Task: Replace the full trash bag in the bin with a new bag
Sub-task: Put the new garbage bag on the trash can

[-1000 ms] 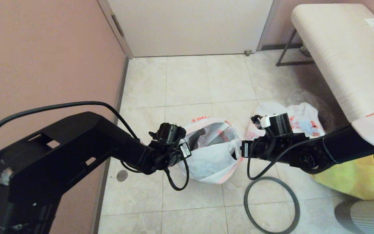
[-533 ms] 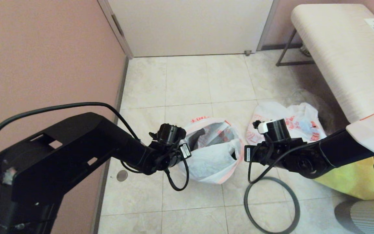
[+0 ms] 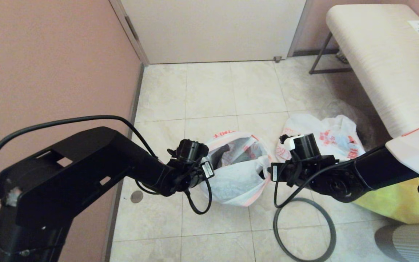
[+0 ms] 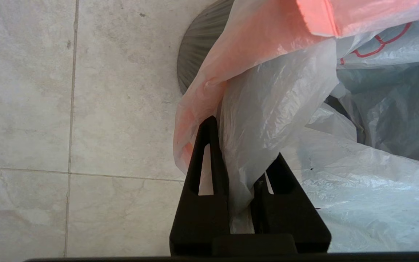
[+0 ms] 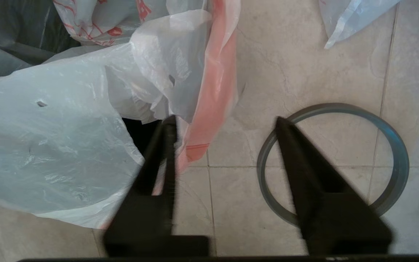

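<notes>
The bin (image 4: 194,54) stands mid-floor, almost wholly wrapped in a white bag with pink edges (image 3: 236,178). Only its ribbed wall shows in the left wrist view. Its dark grey hoop (image 3: 334,234) lies loose on the tiles, just right of the bin and toward me. At the bag's left rim my left gripper (image 3: 209,171) is shut on a fold of the film (image 4: 246,145). My right gripper (image 3: 268,174) hangs open at the bag's right rim. One of its fingers (image 5: 167,145) is against the pink edge (image 5: 213,91), the other over the hoop (image 5: 335,106).
A second white printed bag (image 3: 331,136) lies crumpled on the floor to the right, beside a table (image 3: 380,62). A big yellow shopping bag (image 3: 391,205) sits under my right arm. The pink wall (image 3: 56,62) runs close along the left.
My right arm dropped a little and then shifted left, bringing its open gripper up to the bag's right rim. The left gripper and the bag stayed put.
</notes>
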Robot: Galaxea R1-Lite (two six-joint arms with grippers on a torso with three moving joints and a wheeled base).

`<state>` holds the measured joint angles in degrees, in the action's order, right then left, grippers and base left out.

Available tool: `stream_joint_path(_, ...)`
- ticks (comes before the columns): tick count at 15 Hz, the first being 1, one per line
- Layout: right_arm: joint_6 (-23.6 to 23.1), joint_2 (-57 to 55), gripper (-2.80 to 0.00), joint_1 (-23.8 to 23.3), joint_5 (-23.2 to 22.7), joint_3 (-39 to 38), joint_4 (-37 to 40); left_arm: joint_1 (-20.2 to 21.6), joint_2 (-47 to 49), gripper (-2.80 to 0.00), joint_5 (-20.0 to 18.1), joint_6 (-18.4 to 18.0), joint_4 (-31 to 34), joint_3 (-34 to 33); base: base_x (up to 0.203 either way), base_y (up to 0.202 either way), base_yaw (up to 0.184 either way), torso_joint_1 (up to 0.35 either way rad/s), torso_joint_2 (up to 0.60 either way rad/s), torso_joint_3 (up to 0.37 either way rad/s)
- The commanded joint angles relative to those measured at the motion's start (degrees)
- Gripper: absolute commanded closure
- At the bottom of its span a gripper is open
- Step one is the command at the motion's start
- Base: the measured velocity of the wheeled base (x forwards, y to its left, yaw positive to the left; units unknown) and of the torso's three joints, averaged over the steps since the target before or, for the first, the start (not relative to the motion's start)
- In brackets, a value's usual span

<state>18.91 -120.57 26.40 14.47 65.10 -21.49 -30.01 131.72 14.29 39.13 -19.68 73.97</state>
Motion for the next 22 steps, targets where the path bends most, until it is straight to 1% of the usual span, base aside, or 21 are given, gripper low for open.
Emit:
stream_joint_path(1,0.08,-0.83,-2.8,0.14,0.11,0.17,-0.13,0.04,0.07,0.0,0.08,0.24,-0.17,-0.03,0.0,0.0,0.0,0.0,0.0,0.0)
stream_joint_path(3,0.16,-2.12,-2.8,0.05,0.22,0.29,-0.21,0.31,0.12,0.0,0.04,0.16,-0.16,0.03,0.0,0.0,0.0,0.0,0.0,0.0)
stream_joint_path(4,0.16,-2.53,0.0,-0.17,0.21,0.29,-0.22,0.31,0.12,0.0,0.04,0.16,-0.19,0.03,0.0,0.0,0.0,0.0,0.0,0.0)
stream_joint_path(12,0.27,-3.56,0.0,-0.3,-0.32,0.2,-0.13,0.31,0.64,0.0,0.12,0.16,-0.19,0.38,0.0,0.0,0.0,0.0,0.0,0.0)
stream_joint_path(16,0.27,-7.58,0.0,0.23,-0.65,0.03,-0.19,0.83,0.47,0.0,-0.34,0.42,-0.19,0.47,0.0,0.0,0.0,0.0,0.0,0.0)
stream_joint_path(19,0.25,-12.74,0.0,-0.91,-1.73,4.14,-1.97,0.75,0.56,0.0,-0.49,0.33,-0.1,0.47,0.0,0.0,0.0,0.0,0.0,0.0)
stream_joint_path(21,-0.07,-15.23,0.0,-2.67,-2.34,7.39,-3.37,0.75,0.56,0.0,-1.02,0.42,-0.1,0.56,0.0,0.0,0.0,0.0,0.0,0.0)
stream_joint_path(22,-0.43,-15.29,0.0,-3.65,-2.42,7.77,-3.46,0.74,0.47,0.0,-1.19,0.44,0.01,0.76,0.0,0.0,0.0,0.0,0.0,0.0)
